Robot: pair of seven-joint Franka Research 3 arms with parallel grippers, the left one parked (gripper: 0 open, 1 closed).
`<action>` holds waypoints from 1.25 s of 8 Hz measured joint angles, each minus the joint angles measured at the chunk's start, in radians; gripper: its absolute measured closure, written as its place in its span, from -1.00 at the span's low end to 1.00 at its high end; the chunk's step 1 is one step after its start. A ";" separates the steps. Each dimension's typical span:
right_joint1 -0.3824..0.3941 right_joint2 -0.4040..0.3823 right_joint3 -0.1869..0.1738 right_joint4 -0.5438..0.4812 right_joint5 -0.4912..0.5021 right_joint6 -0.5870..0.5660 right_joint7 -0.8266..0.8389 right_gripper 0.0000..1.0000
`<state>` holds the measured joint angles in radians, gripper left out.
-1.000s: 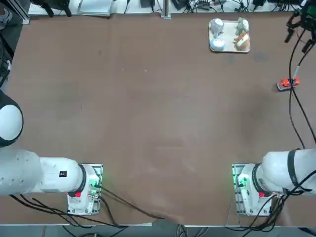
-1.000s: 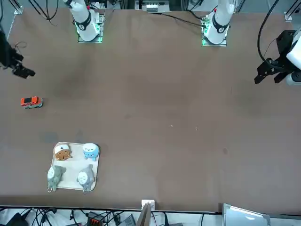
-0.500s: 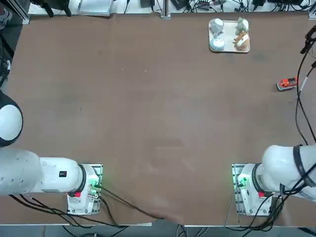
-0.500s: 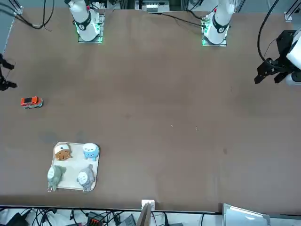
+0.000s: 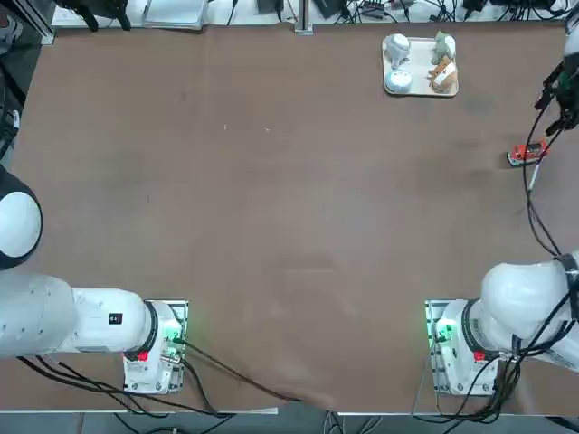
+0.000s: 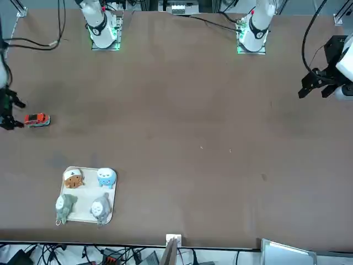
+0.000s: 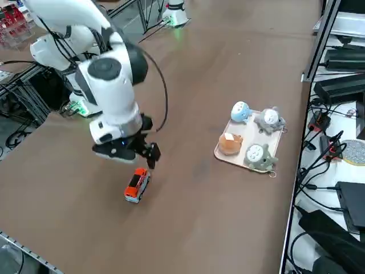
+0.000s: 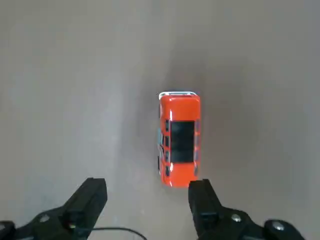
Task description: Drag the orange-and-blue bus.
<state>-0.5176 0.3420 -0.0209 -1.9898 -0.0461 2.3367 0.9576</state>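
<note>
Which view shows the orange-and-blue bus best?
Right wrist view: the orange-and-blue bus fills mid-frame, seen from above, beyond the open right gripper. Top, front and right side views show only a tiny orange shape.

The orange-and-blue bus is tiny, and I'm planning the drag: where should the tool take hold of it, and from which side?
Across the two long flat sides at mid-length, from above. The orange-and-blue bus stands upright on its wheels on the bare table, narrow enough for the open right tool, which hovers just short of one rounded end. Those curved ends would probably slip.
</note>
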 joint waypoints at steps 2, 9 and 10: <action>-0.020 0.025 0.000 -0.097 0.000 0.154 0.008 -1.00; -0.053 0.050 -0.001 -0.123 0.000 0.206 0.012 -1.00; -0.055 0.066 -0.001 -0.123 0.000 0.224 0.012 -1.00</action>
<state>-0.5724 0.4085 -0.0217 -2.1132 -0.0461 2.5612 0.9695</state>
